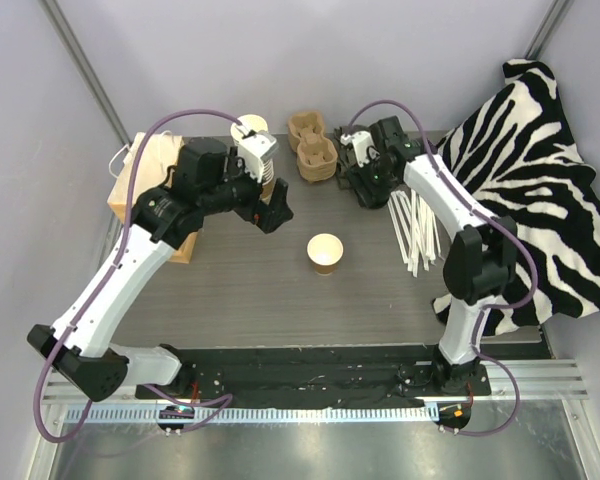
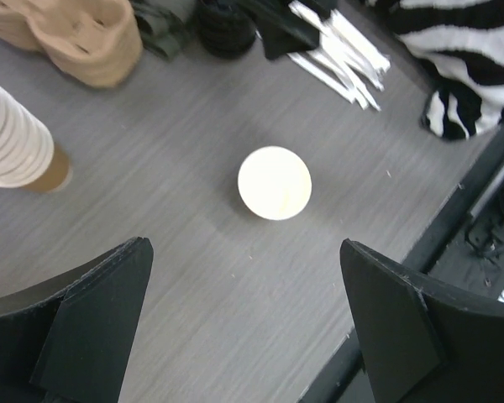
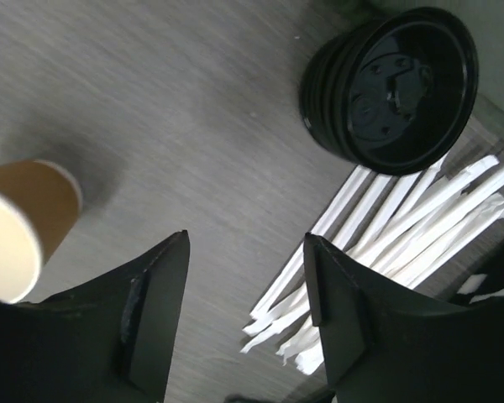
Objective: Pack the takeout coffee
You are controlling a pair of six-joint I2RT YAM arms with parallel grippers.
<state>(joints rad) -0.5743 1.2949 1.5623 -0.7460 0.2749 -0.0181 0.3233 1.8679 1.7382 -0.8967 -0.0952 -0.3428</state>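
Note:
No cup with a black lid is in view. A single small brown paper cup (image 1: 324, 252) stands lidless and upright at mid-table; its pale inside shows in the left wrist view (image 2: 274, 182) and its side at the left edge of the right wrist view (image 3: 17, 222). A stack of loose black lids (image 3: 391, 88) lies at the back right. My left gripper (image 1: 272, 210) (image 2: 242, 269) is open and empty, above the table behind and left of the cup. My right gripper (image 1: 364, 186) (image 3: 245, 260) is open and empty, hovering near the lids and above the straws.
White wrapped straws (image 1: 415, 232) (image 3: 386, 252) lie right of the cup. Pulp cup carriers (image 1: 313, 148) (image 2: 76, 38) sit at the back. A tall stack of lidless cups (image 1: 254, 140) (image 2: 13, 143) stands back left beside a brown paper bag (image 1: 148, 175). A zebra cloth (image 1: 540, 170) covers the right edge.

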